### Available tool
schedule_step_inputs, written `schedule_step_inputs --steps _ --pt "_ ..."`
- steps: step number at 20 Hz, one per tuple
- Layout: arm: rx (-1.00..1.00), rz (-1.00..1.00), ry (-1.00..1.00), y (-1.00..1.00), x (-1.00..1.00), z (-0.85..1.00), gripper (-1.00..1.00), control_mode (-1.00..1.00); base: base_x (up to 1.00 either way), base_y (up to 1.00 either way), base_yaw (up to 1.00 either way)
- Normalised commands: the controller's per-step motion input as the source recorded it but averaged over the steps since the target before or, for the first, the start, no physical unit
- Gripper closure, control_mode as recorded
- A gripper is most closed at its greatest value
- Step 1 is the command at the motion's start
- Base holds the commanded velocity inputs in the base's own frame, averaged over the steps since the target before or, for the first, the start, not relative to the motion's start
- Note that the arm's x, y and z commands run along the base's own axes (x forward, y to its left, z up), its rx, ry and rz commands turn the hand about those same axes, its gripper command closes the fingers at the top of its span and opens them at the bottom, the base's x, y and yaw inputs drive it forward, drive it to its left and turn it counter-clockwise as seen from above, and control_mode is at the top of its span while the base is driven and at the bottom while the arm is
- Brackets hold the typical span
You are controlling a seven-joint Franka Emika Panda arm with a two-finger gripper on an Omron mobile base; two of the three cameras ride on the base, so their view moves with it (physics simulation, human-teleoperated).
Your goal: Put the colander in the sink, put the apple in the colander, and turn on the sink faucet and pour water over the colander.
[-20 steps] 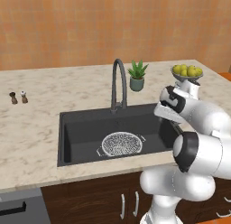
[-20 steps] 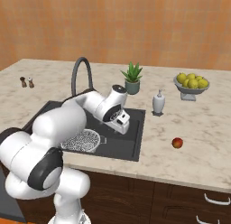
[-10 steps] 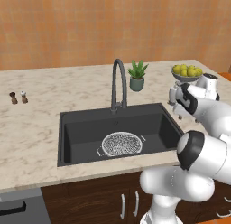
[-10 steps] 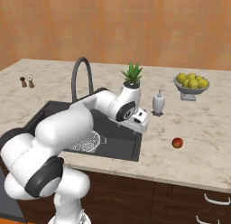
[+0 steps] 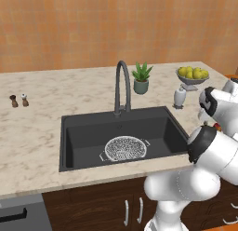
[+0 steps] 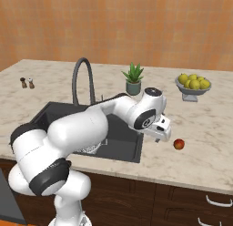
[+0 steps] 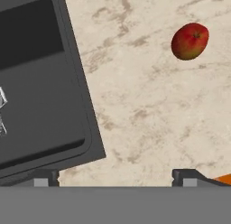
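Right now my end effector [image 6: 163,135] hangs over the marbled bench [image 6: 205,129], just past the right edge of the sink [image 5: 83,132], with its jaws spread wide and nothing between them. The colander [image 5: 125,148] already sits on the sink floor, close to the front wall, so the step in hand looks to me like fetching the apple [image 7: 190,41], which lies on the bench near my end effector, on the side away from the sink. My worry is its shape: it is small, round and glossy, so if I come down off-centre one finger could nudge it and send it rolling across the smooth, speckled stone, perhaps toward the front edge. Closing too high on its curve could squeeze it out from between the pads. Carrying it back, I must clear the raised dark rim of the sink and keep away from the tall slim arch of the sink faucet [image 5: 122,85]. The colander is a shallow, pale, finely perforated bowl with a thin rim and small handles, so a careless drop could bounce the fruit off that rim.
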Motion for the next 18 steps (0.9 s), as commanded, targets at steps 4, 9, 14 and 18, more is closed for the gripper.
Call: schedule_step_inputs --steps 4,9,14,18 --pt "-0.01 0.01 0.00 -0.52 -0.06 0.00 -1.00 -1.00 0.00 0.00 0.00" --pt "-0.02 0.01 0.00 -0.40 0.00 0.00 -1.00 -1.00 0.00 0.00 0.00" --pt "-0.01 0.01 0.00 -0.37 0.00 -0.20 -1.00 -1.00 0.00 0.00 0.00" --pt "0.00 0.03 0.00 -0.28 0.12 -0.35 -1.00 -1.00 0.00 0.00 0.00"
